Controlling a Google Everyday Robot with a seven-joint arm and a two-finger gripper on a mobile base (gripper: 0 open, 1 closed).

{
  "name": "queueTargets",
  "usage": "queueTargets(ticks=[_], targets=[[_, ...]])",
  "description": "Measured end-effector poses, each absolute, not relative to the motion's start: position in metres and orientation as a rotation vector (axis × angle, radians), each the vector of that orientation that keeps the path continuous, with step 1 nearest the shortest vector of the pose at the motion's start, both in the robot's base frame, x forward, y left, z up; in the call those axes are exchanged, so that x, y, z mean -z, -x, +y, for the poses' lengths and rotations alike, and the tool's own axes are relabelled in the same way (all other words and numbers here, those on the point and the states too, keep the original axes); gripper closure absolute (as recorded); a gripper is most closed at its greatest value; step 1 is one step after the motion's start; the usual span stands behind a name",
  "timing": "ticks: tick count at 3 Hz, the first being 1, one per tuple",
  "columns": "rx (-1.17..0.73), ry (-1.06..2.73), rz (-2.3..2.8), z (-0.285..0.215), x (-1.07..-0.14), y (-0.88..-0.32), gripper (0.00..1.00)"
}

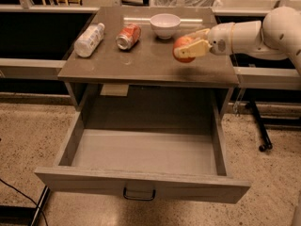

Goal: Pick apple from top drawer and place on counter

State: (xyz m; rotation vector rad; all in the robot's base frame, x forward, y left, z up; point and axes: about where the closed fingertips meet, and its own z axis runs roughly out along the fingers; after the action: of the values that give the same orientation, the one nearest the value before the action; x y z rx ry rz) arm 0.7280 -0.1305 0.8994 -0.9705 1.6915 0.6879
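We are watching the gripper (189, 46) reaching in from the right on its pale arm (244, 34), its jaws clamping the apple (180, 49) from above and below. The apple is hanging over the right part of the surface (141, 62), just in front and to the right of a white bowl (165, 25). We are seeing that the fruit is not touching the surface but held a little above it. The drawer (141, 182) is standing wide open below, its grey floor bare and its dark handle (139, 193) facing us. A crushed red can (128, 36) and a clear bottle (89, 39) are lying well apart from the apple, on the left side of the surface. We are judging the picking to be done and only the setting-down to be left. We are expecting the apple to handle as a firm, fairly light thing with smooth, slightly slick skin. It is round, so it is liable to roll once freed. The hold across its widest part is looking sound to us, with the jaws pressing on opposite sides. We are thinking a low, gentle release is called for here, well clear of the bowl and the near edge, since a drop is likely to bruise the fruit or send it off the surface.
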Motion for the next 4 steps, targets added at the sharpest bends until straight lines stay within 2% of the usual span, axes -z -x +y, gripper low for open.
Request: queueTargets(ticks=[2,3,4], targets=[[-0.568,1.009,1.870,-0.088,-0.857,-0.768,0.58],[-0.557,1.022,1.886,-0.082,-0.851,-0.771,0.27],[-0.557,1.022,1.886,-0.082,-0.851,-0.771,0.04]])
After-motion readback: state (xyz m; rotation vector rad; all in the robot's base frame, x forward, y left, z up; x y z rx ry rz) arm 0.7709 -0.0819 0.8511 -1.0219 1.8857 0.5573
